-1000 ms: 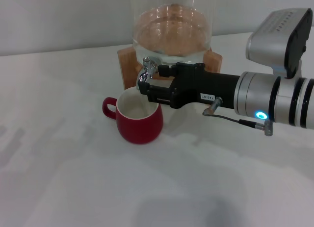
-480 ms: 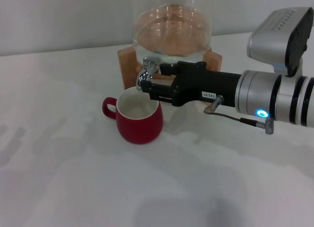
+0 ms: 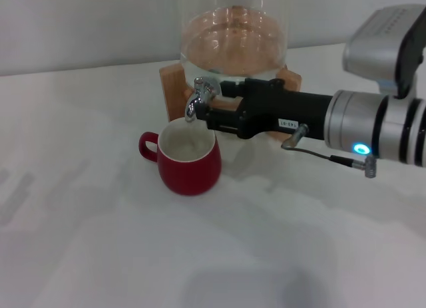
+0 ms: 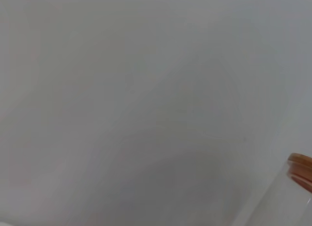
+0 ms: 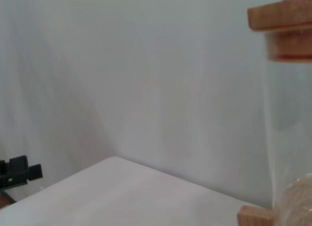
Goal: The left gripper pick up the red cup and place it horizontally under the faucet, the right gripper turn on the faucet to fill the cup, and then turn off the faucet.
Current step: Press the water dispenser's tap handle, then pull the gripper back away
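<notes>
The red cup (image 3: 190, 161) is seen upright on the white table (image 3: 100, 241), left of centre in the head view, its loop handle turned toward the robot's left and its cream inside exposed. It is placed directly below the downturned spout of the faucet (image 3: 197, 98), with a small gap left between spout and rim. The faucet is fitted to the front of a clear glass jar (image 3: 233, 42), which is carried on a wooden stand (image 3: 172, 82) behind the cup.

From the right, the right gripper (image 3: 208, 115) is stretched across the table toward the faucet, its black body just beside the tap and above the far rim of the cup. Its fingers are partly open, not closed on the lever. Behind the black body, a silver wrist with a cyan light (image 3: 361, 149) and a grey box (image 3: 389, 45) are seen.

The left gripper is partly shown at the left edge of the right wrist view; only a pale wall and a wooden jar lid (image 4: 301, 168) are caught by the left wrist camera.
</notes>
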Controlling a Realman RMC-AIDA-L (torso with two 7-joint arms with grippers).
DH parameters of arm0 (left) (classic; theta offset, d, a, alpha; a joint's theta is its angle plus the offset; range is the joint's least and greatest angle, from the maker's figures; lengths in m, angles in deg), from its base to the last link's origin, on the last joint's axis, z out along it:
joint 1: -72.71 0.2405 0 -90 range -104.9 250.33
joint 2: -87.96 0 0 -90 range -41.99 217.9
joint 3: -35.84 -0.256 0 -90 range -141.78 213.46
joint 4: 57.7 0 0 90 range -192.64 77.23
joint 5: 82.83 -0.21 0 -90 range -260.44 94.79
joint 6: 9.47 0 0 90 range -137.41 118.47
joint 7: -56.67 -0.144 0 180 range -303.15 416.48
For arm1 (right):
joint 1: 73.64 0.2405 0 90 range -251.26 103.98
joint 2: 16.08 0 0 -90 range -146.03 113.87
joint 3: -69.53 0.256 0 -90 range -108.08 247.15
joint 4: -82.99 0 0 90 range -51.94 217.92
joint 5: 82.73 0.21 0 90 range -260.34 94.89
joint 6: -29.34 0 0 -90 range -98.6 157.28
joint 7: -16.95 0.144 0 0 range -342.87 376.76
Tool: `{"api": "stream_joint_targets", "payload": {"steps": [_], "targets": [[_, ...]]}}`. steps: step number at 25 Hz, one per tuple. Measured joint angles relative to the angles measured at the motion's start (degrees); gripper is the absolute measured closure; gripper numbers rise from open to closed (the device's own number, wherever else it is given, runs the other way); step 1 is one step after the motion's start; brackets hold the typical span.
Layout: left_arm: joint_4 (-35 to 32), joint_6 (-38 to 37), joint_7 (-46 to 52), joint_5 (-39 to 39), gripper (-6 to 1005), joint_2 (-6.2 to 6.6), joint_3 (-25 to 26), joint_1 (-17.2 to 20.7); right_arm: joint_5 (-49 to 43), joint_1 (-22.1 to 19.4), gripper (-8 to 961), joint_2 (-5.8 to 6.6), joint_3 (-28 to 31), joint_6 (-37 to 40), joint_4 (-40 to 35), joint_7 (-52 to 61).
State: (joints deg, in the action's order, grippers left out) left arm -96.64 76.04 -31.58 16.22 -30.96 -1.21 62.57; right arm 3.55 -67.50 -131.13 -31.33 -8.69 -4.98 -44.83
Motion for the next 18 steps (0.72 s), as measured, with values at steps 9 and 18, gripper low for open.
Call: {"api": "stream_joint_targets", "payload": {"steps": [9, 18], "targets": [[0.00, -0.47, -0.12, 0.06, 350, 0.00, 0.06, -0.06, 2.11, -1.82, 294, 0.06, 1.71, -9.26, -5.92, -0.04], [0.31, -0.93, -0.52, 0.11, 349, 0.00, 0.05, -1.18, 1.61, -0.32, 294, -0.11, -3.81, -5.89, -5.80, -2.05]]}}
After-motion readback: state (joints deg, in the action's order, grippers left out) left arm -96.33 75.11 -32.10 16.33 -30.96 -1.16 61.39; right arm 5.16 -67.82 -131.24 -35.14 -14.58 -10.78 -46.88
